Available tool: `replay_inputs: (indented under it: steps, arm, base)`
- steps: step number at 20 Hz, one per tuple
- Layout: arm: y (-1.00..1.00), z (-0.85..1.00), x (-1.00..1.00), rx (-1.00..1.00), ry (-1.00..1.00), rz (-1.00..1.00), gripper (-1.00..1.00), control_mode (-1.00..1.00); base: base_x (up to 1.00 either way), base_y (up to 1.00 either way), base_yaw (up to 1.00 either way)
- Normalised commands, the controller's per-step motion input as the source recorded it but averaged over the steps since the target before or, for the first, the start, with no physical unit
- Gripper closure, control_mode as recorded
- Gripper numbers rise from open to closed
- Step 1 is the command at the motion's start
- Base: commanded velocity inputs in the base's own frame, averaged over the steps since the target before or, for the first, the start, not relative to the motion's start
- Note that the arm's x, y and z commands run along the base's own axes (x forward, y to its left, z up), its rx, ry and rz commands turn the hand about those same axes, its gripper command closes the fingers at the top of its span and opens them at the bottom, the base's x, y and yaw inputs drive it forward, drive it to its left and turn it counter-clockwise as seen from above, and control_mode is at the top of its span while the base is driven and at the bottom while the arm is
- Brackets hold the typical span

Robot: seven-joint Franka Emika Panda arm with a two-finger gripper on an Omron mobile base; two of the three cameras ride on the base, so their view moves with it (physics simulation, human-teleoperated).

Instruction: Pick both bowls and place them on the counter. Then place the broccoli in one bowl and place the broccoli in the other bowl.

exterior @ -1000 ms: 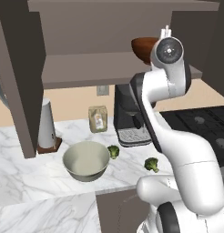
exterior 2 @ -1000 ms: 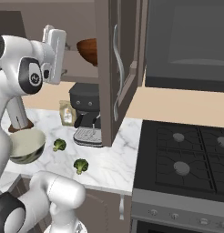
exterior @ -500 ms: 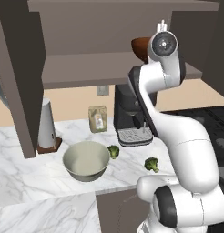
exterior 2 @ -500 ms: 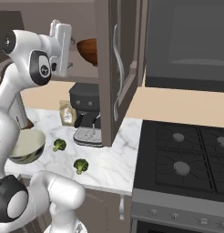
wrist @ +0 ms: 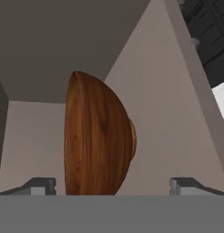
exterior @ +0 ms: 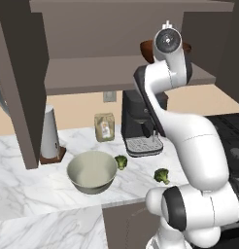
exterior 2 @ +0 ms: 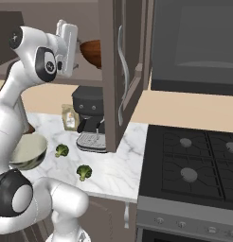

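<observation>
The gripper [wrist: 112,184] stood with its jaws spread wide and empty, one fingertip [wrist: 40,185] on each side of the red-brown bowl [wrist: 98,136], which filled the middle of the hand view but had not yet been touched. That bowl sat on the cabinet shelf [exterior: 92,73], with the hand raised to shelf height just in front of it.

To do this step well, the hand likely needed to ease forward until the bowl's rim lay between the fingers, then close on the rim wall rather than the rounded belly, which looked glossy and apt to slip. A level lift before pulling back would keep the bowl from dragging on the shelf.

The open cabinet door [exterior 2: 119,80] hung just beside the hand's way out, and the shelf above left little headroom; both could catch the bowl on withdrawal. Below, the pale bowl [exterior: 92,171] already rested on the marble counter [exterior: 24,204], near two broccoli pieces [exterior: 121,161] [exterior: 162,175]. A coffee machine [exterior: 140,121], a small bag [exterior: 105,127] and a tall pale container [exterior: 49,133] stood further back, leaving free counter near the front edge.
</observation>
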Motion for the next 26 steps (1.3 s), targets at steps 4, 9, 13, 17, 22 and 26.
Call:
replay_inputs:
  steps: [4, 9, 13, 17, 22, 26]
  arm:
    - [-0.06, -0.18, 0.3, 0.0, 0.0, 0.0, -1.0, -1.0]
    - [-0.09, -0.06, 0.18, -0.02, -0.01, 0.0, -1.0, -1.0]
    - [-0.07, 0.0, 0.17, 0.0, 0.0, 0.0, -1.0, -1.0]
    - [-0.01, 0.0, 0.15, 0.0, 0.02, -0.03, -1.0, -1.0]
    - [-0.12, -0.01, 0.26, 0.0, 0.17, 0.0, -1.0, -1.0]
    - [-0.14, -0.03, 0.29, 0.0, 0.17, 0.0, -1.0, -1.0]
  base:
    - [0.0, 0.0, 0.0]
    - [0.0, 0.0, 0.0]
    - [0.0, 0.0, 0.0]
    - [0.0, 0.0, 0.0]
    - [0.0, 0.0, 0.0]
    - [0.0, 0.0, 0.0]
